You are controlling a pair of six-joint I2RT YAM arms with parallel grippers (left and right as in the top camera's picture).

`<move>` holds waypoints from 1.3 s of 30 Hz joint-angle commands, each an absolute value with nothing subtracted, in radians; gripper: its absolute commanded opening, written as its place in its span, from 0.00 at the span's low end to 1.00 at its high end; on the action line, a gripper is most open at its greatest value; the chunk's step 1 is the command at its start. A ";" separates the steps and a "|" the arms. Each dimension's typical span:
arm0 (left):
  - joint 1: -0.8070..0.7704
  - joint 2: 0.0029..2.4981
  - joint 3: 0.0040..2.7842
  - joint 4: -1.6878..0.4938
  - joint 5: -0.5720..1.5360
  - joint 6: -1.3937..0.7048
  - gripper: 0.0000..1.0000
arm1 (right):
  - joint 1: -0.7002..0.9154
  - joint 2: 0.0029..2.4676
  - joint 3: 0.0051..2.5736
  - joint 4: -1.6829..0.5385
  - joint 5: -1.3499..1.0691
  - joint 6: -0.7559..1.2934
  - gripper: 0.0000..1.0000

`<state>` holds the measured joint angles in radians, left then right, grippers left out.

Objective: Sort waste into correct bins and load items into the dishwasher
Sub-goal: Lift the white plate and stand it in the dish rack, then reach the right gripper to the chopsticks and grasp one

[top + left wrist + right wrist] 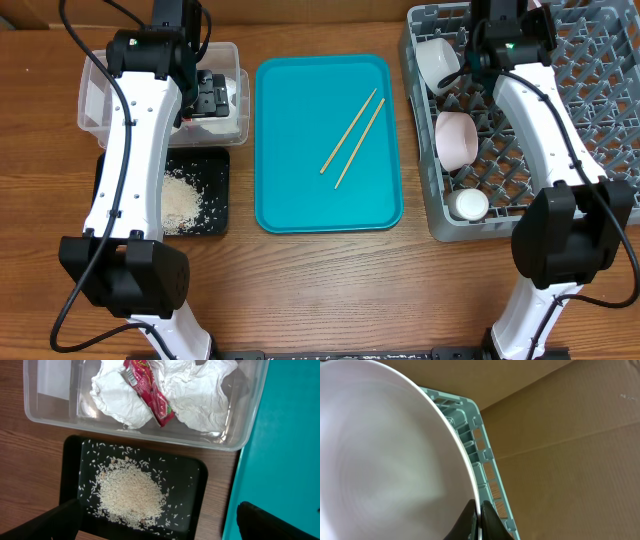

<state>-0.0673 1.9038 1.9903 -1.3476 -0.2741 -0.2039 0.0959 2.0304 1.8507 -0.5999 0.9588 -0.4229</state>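
Plainly, the left end effector (157, 510) gaped left of the teal tray (300, 120) on the bench (300, 290); the right end effector (479, 520) gripped the bowl (380, 460).

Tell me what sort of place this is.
Probably a robotics test bench staged as a dish-clearing station, not a real kitchen: a grey dish rack and teal tray sit on a wooden table, with cardboard behind.

bright even light; bowl (390, 460) blurred up close.
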 commanded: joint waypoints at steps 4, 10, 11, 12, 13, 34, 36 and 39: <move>-0.064 1.877 2.011 -1.349 -0.288 -0.210 1.00 | 0.085 2.043 1.850 -0.626 0.877 -0.419 0.04; -0.064 1.877 2.011 -1.349 -0.288 -0.210 1.00 | 0.084 2.045 1.850 -0.685 0.835 -0.274 0.08; -0.064 1.877 2.011 -1.349 -0.288 -0.210 1.00 | 0.084 2.045 1.850 -0.691 0.834 -0.238 0.12; -0.064 1.877 2.011 -1.349 -0.288 -0.210 1.00 | 0.084 2.045 1.850 -0.691 0.832 -0.208 0.21; -0.064 1.877 2.011 -1.349 -0.288 -0.210 1.00 | 0.084 2.045 1.850 -0.691 0.827 -0.179 0.34; -0.064 1.877 2.011 -1.349 -0.288 -0.210 1.00 | 0.107 1.784 1.901 -0.914 -0.460 0.398 1.00; -0.064 1.877 2.011 -1.349 -0.288 -0.210 1.00 | 0.152 1.793 1.867 -0.872 -0.547 0.404 1.00; -0.064 1.877 2.011 -1.349 -0.288 -0.210 1.00 | 0.249 1.813 1.822 -0.855 -0.403 0.472 1.00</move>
